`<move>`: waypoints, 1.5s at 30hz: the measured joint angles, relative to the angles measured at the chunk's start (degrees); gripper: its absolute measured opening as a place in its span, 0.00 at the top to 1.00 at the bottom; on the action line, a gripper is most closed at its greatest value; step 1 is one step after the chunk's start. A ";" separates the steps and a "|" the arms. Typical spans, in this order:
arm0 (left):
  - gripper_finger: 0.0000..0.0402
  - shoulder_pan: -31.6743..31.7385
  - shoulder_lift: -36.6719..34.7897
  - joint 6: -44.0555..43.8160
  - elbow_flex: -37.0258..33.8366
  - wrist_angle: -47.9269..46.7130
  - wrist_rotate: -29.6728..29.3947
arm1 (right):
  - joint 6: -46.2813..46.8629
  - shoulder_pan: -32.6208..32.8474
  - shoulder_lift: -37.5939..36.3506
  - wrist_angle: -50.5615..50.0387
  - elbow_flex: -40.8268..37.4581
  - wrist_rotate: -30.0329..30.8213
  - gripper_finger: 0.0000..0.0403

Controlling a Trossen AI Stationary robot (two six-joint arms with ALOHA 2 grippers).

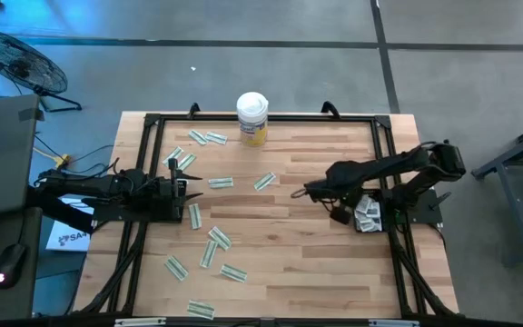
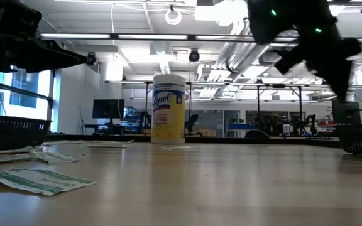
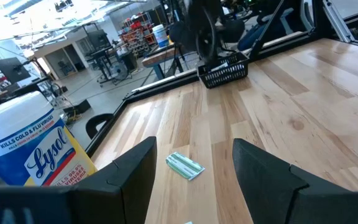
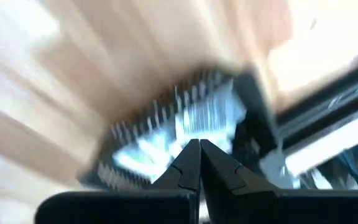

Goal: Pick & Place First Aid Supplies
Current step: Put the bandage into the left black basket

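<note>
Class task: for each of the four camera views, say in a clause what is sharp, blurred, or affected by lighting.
High view: evenly lit, packets crisp. Low view: canister sharp, nearest packet soft, arms dark against bright ceiling lights. Left wrist view: table clear, left gripper fingers dark. Right wrist view: smeared throughout, basket streaked, right gripper fingertips recognisable.
</note>
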 joint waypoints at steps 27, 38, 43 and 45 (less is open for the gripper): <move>0.49 0.00 0.01 0.02 0.00 0.01 0.00 | -33.15 -0.02 -0.02 112.71 -27.87 17.00 0.93; 0.49 0.00 0.01 0.02 0.00 0.01 0.01 | -32.93 -10.20 1.32 117.92 -28.78 16.62 0.77; 0.49 0.00 0.02 0.01 0.00 0.14 0.00 | -30.58 -14.26 8.12 120.52 -26.94 12.88 0.77; 0.49 0.00 0.00 0.01 -0.02 0.20 0.00 | -27.75 -14.69 11.83 120.56 -24.24 12.28 0.77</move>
